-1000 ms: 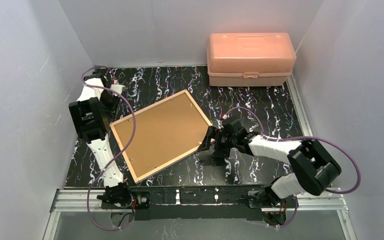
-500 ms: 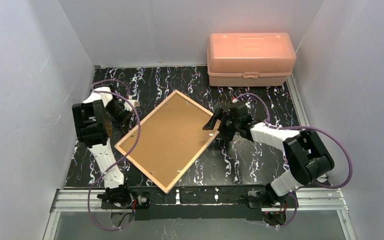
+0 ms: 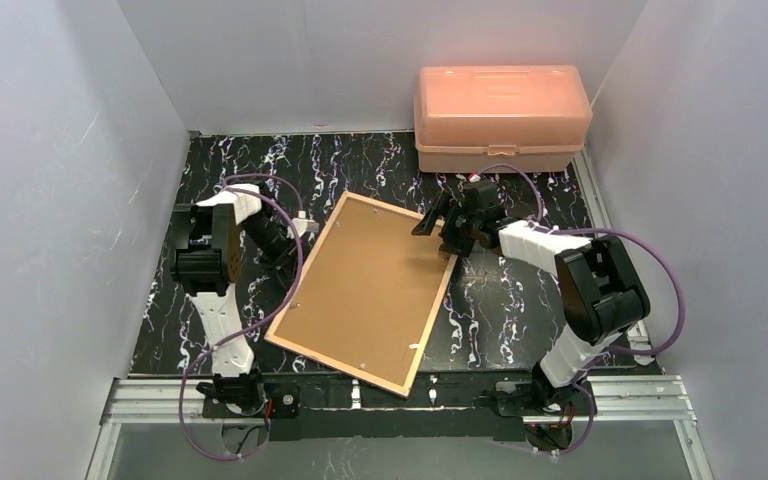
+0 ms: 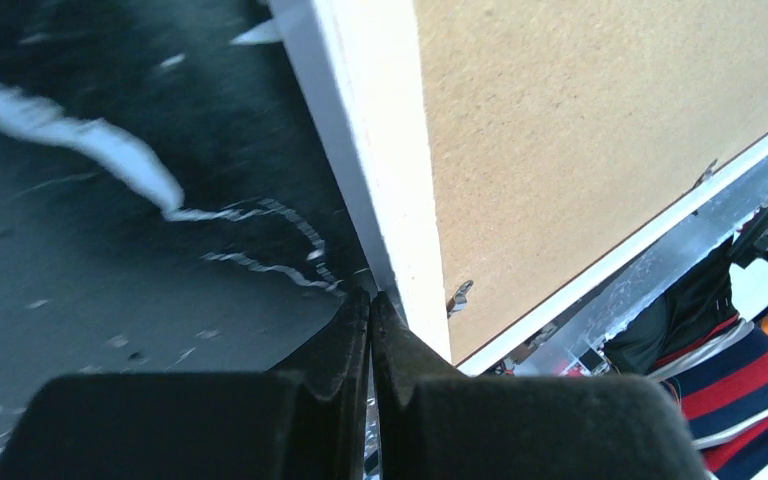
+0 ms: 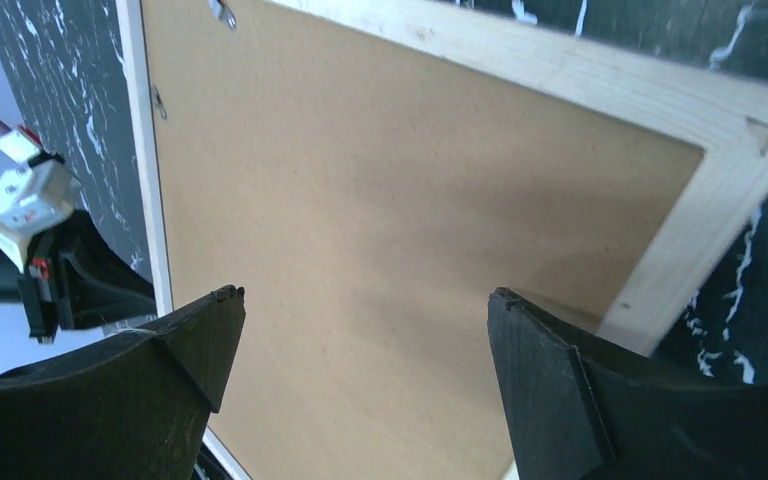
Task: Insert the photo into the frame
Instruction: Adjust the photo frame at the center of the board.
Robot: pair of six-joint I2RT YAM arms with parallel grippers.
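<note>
K: Since a second ago the frame (image 5: pixel 580 82) has swung round on the table (image 3: pixel 520 300); its long sides now run roughly near-to-far. It lies back up, with the brown backing board (image 3: pixel 365 290) filling it. No photo visible in any view; cannot say whether it sits under the board

M: Grippers?

K: Left gripper (image 4: pixel 371 305) fully closed on nothing, tips against the frame's white outer edge on its left side. Right gripper (image 5: pixel 365 300) spread wide, empty, hovering over the far right corner

M: Handling?

K: Judgement: light, rigid wood with a thin border, likely to slide on the smooth-looking top. Any pane inside would be fragile. Best pinched across the border near a corner. Small metal tabs (image 5: pixel 222 12) pin the board and probably need turning first

M: Obstacles?

K: Orange plastic box (image 3: pixel 502 118) near the far corner; left arm's purple cable (image 3: pixel 298 262) hangs close to the left edge
</note>
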